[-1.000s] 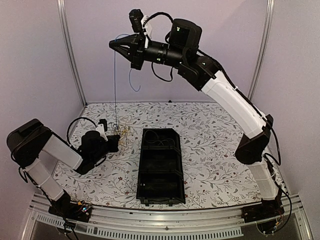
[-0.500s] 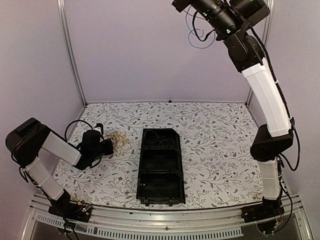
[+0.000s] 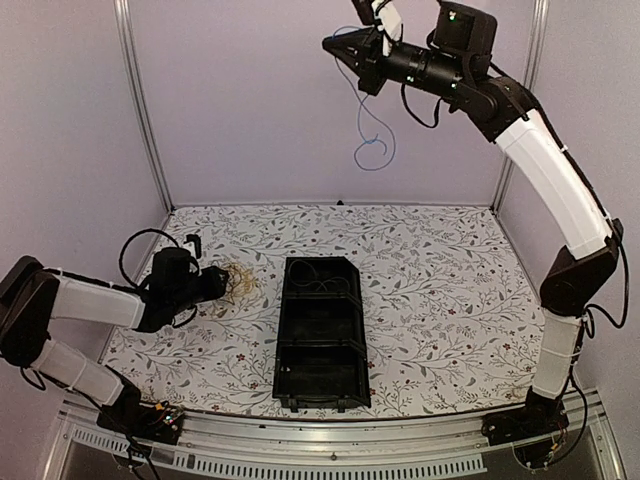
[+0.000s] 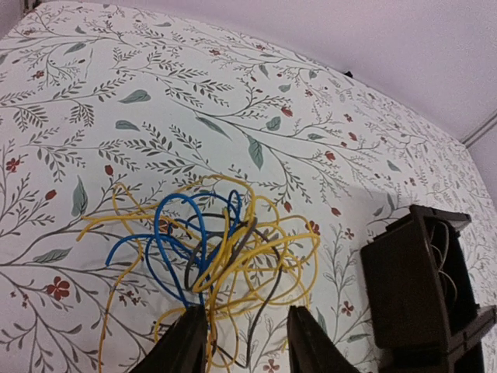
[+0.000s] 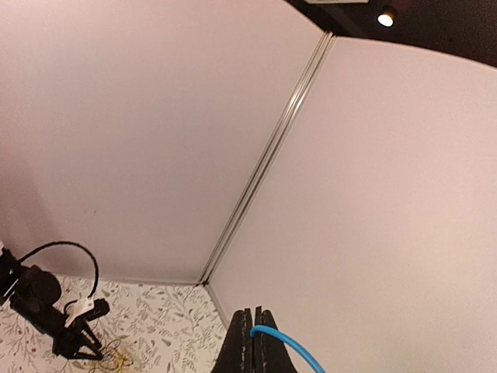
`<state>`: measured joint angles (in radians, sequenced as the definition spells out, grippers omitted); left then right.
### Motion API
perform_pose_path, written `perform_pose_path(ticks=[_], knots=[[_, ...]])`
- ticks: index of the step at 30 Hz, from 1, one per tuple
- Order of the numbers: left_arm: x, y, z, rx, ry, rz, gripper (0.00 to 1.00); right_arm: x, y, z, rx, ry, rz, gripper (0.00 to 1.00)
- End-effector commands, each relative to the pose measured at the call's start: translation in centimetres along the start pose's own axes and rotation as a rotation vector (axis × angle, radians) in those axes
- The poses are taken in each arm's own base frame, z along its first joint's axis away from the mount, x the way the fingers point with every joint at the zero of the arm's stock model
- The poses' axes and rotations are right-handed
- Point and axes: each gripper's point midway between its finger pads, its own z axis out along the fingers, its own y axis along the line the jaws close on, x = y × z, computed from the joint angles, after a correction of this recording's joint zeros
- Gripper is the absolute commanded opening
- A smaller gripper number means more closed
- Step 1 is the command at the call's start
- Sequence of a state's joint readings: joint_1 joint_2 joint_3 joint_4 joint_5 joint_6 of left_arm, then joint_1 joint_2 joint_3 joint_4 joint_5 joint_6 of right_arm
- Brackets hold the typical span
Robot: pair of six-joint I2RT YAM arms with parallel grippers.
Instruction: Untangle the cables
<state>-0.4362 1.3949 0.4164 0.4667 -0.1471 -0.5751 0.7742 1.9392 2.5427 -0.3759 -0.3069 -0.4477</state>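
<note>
A tangle of thin yellow, blue and dark cables (image 4: 221, 252) lies on the floral table, left of the tray; in the top view it is a small pale bunch (image 3: 240, 280). My left gripper (image 4: 245, 318) sits low at the tangle's near edge (image 3: 215, 283), open, with loose strands lying between its fingertips. High above the table my right gripper (image 3: 335, 45) is shut on one blue cable (image 3: 372, 150), which hangs free in loops in front of the back wall. The right wrist view shows that cable (image 5: 291, 346) pinched at the closed tips (image 5: 253, 311).
A black three-compartment tray (image 3: 320, 263) stands lengthwise in the middle of the table, with thin wires in its far compartment; its corner shows in the left wrist view (image 4: 411, 287). Walls and metal posts enclose the back and sides.
The blue cable, first stretched from the tangle up to the right gripper, came free and now hangs loose. The right arm swung to the right, still high. My left gripper opened.
</note>
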Motion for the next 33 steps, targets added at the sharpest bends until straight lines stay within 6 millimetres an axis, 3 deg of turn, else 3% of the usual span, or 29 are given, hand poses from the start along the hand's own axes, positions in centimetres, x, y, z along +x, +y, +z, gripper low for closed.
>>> perform_pose_path(ticks=[1,9,13,25,33], knots=[[-1.1,-0.5,-1.0,-0.015,0.017,0.003,0.44,5.3,5.4,-0.7,-0.225,0.163,0.106,0.0],[-4.3,-1.5,-2.4,-0.033,-0.022,0.003,0.5,12.1,12.0,-2.3,-0.491,0.303,0.239,0.0],[-5.4,-1.7,-2.7,-0.04,-0.04,0.007,0.5,14.5,14.5,-3.2,-0.589,0.349,0.319,0.0],[-5.4,-1.1,-2.8,-0.074,-0.044,0.004,0.5,18.6,19.1,-4.9,-0.718,0.431,0.449,0.0],[-5.2,-0.4,-2.9,-0.096,-0.042,0.002,0.5,19.2,22.3,-5.0,-0.784,0.45,0.46,0.0]])
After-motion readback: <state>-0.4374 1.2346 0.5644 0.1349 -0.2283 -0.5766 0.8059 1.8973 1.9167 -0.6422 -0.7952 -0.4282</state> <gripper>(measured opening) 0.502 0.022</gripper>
